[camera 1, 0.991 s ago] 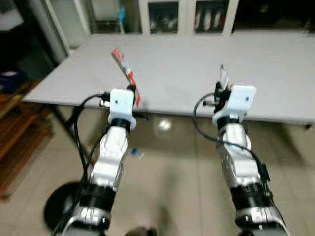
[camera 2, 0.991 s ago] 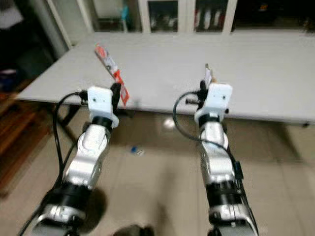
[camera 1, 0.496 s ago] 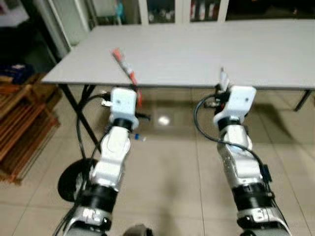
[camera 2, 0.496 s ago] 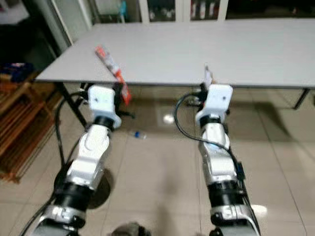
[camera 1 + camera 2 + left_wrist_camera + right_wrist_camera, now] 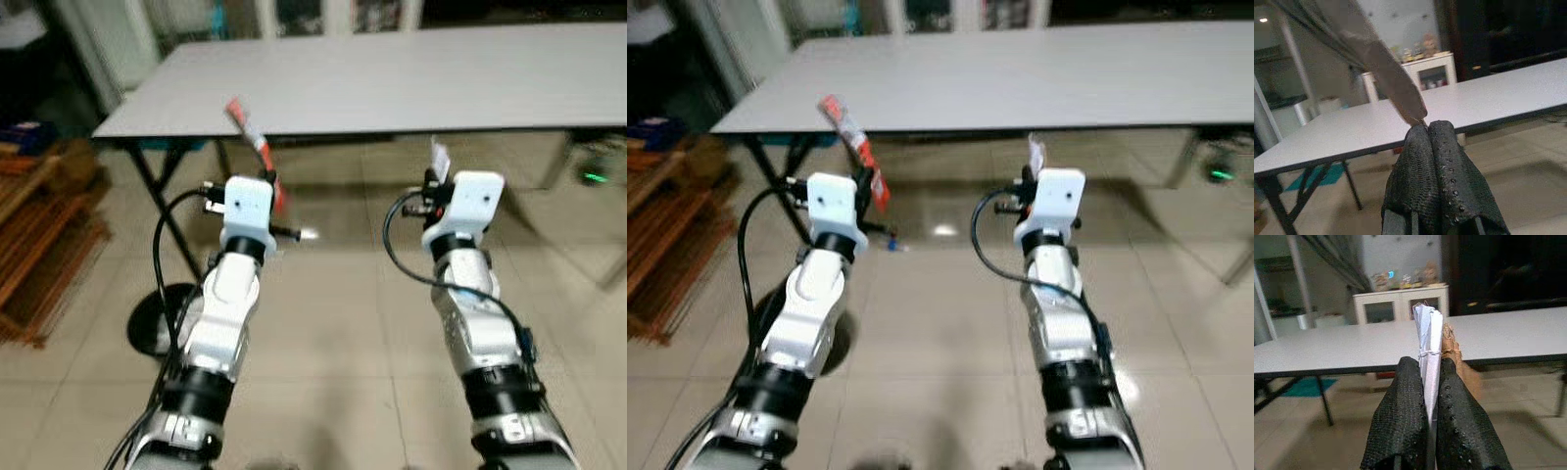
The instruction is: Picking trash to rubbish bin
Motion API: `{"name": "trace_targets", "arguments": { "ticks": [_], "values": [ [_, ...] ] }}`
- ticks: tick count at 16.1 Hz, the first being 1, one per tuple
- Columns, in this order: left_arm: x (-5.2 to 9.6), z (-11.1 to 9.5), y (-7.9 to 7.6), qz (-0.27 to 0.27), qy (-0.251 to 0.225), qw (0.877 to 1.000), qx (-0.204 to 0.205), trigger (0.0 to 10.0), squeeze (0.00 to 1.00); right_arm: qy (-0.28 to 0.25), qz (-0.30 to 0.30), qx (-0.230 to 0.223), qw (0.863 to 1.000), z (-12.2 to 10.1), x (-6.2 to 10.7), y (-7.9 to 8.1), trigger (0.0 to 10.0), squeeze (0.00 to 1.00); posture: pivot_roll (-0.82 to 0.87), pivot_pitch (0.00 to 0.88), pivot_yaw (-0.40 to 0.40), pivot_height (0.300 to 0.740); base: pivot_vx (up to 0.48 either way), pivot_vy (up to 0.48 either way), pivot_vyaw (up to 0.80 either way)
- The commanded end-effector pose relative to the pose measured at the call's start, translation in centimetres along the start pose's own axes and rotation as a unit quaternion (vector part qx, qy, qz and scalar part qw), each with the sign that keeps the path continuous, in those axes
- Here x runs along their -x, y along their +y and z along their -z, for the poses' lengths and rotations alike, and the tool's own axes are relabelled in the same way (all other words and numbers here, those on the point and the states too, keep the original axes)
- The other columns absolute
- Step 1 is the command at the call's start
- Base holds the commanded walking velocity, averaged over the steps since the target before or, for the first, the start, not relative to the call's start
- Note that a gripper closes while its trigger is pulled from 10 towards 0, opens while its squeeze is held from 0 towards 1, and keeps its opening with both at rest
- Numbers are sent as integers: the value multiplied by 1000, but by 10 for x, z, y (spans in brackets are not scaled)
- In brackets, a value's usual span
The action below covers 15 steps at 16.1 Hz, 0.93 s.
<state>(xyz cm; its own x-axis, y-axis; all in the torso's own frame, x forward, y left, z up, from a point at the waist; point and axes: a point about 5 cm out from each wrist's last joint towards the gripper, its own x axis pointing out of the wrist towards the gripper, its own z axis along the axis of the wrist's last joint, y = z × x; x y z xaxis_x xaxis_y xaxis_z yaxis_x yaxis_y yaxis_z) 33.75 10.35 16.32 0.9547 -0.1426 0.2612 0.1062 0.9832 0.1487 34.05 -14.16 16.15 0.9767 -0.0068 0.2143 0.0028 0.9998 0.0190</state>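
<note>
A red wrapper [image 5: 253, 147] is pinched at its lower end by the closed left gripper [image 5: 1425, 128], slanting up beyond the fingertips. A white paper scrap [image 5: 1428, 340] is clamped upright in the closed right gripper [image 5: 1426, 363], before the worktop [image 5: 411, 88].

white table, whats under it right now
Under the white table are black folding legs at its left end, tiled floor and something teal on the floor. A small green light glows at right. The tabletop hides whatever lies further back.
</note>
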Motion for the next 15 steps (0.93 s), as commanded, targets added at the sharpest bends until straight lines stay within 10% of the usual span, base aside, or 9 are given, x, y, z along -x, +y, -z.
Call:
{"name": "trace_targets", "arguments": {
  "ticks": [1,15],
  "values": [
    [2,6,6,-12,15,1000,-10,10000,0,4,-21,13,1000,-1,-1,11,10000,0,18,37,80,740,0,0,800],
    [3,8,5,-1,24,1000,-6,10000,0,30,-33,26,999,8,2,15,10000,0,15,16,88,740,0,0,800]
  ]
}}
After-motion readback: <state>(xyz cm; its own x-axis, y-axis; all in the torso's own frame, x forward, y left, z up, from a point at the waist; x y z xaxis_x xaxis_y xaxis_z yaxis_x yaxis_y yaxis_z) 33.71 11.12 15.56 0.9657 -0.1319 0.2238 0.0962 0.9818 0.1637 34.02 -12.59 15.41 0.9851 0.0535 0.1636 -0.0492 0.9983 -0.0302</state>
